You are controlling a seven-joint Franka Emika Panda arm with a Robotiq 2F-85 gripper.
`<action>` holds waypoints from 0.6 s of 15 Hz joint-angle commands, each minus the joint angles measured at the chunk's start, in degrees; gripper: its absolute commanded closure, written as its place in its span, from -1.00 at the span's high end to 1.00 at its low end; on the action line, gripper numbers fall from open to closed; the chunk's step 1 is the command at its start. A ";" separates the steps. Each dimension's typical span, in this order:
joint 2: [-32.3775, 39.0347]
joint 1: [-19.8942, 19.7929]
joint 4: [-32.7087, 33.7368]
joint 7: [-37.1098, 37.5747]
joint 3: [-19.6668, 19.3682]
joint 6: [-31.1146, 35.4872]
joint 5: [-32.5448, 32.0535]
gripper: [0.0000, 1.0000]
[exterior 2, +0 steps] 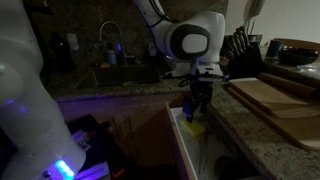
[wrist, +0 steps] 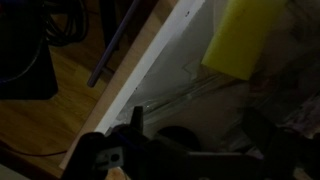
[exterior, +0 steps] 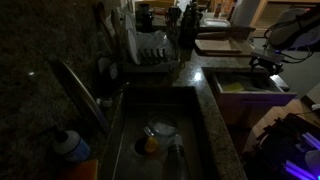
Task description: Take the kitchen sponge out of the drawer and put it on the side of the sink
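The kitchen sponge (wrist: 240, 35), a flat yellow-green block, lies inside the open drawer (wrist: 185, 75). It also shows as a pale patch in both exterior views (exterior 2: 192, 127) (exterior: 238, 85). My gripper (wrist: 195, 135) is open and empty, with its two dark fingers hanging above the drawer's pale floor, short of the sponge. In both exterior views the gripper (exterior 2: 197, 100) (exterior: 264, 66) hovers just over the drawer (exterior 2: 188, 152) (exterior: 262, 84). The sink (exterior: 160, 115) is a deep dark basin with a speckled granite rim, well away from the drawer; it also shows in an exterior view (exterior 2: 118, 75).
A white dish (exterior: 162, 129) and an orange-yellow object (exterior: 150, 145) lie in the sink. A dish rack (exterior: 150, 48) stands behind it, the faucet (exterior: 80, 85) at its side. Wooden cutting boards (exterior 2: 275, 100) and a knife block (exterior 2: 240, 48) sit on the counter. The scene is dim.
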 commanded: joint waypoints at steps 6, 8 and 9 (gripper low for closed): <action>14.52 5.42 11.77 3.18 0.14 -0.97 4.80 1.00; 13.08 5.62 10.00 2.37 0.27 -0.02 5.95 1.00; 13.20 5.80 10.02 2.38 0.27 -0.02 5.95 1.00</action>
